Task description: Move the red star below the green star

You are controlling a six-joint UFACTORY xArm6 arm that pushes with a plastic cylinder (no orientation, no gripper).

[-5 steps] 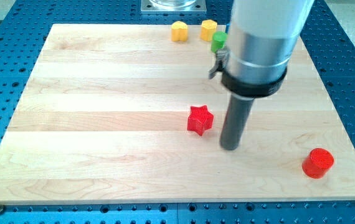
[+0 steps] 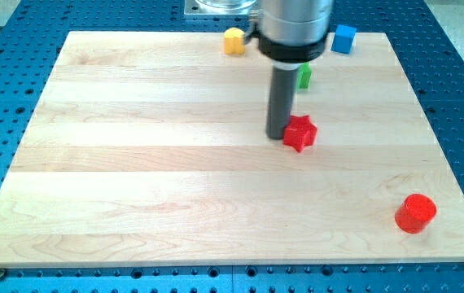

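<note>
The red star (image 2: 300, 133) lies on the wooden board a little right of centre. My tip (image 2: 277, 135) rests on the board right against the star's left side. A green block (image 2: 304, 76), its shape mostly hidden behind my rod, shows just above the red star near the view's top.
A yellow block (image 2: 234, 40) sits at the top edge left of my rod. A blue cube (image 2: 344, 38) sits at the top right. A red cylinder (image 2: 415, 213) stands near the bottom right corner. The board's bare wood (image 2: 134, 163) fills the view's left.
The red star has moved up and to the right. My tip has moved from the star's right side to its left side, farther up the board. The blue cube now shows.
</note>
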